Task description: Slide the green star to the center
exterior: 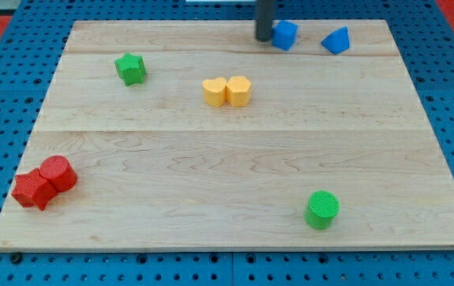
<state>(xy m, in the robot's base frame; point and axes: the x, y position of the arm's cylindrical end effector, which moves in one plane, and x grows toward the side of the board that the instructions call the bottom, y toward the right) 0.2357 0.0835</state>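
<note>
green cylinder [322, 209] near | my tip [264, 38] touching blue block [285, 35], rod cropped

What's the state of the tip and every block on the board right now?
my tip: view's top, just left of the blue cube.
green star: upper left, untouched.
blue cube: beside tip.
blue wedge: alone.
yellow blocks: touching pair.
red blocks: touching, lower left.
green cylinder: upright, alone.

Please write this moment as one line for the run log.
tip: view's top, left of blue block | green star: upper left, untouched, not centered | yellow pair: near center
</note>
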